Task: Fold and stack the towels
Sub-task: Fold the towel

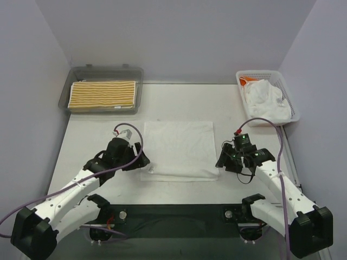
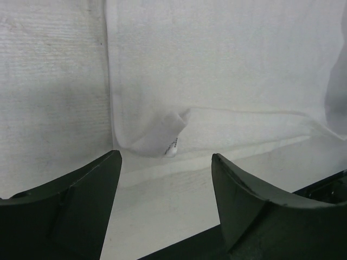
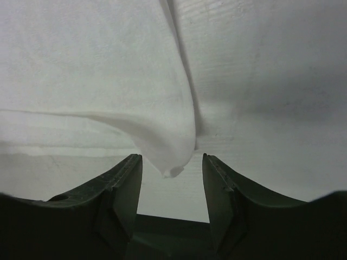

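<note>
Field notes, remote station.

Overhead view: one white towel [image 1: 179, 149] lies flat in the middle of the table [image 1: 92, 130], folded into a rough rectangle, with a lower layer showing along its near edge. Both arms sit low at its near corners.

Left gripper [image 1: 143, 160]: at the near-left corner. On its wrist view the two dark fingers [image 2: 81, 189] stand well apart with nothing between them. The towel corner lies just beyond the tips, one small flap turned up with a tiny label [image 2: 172, 147] under it. Released.

Right gripper [image 1: 221, 161]: at the near-right corner. On its wrist view the fingers [image 3: 124, 184] are parted, and a drooping point of cloth sits between the tips with gaps on either side. Not pinched, as far as I can see.

Yellow-and-white striped towel [image 1: 103, 96]: folded flat inside the clear grey tray [image 1: 70, 76], far-left corner.

White mesh basket [image 1: 293, 108], far-right: a crumpled white towel [image 1: 265, 100] fills it, and something orange [image 1: 246, 80] shows at the back.
</note>
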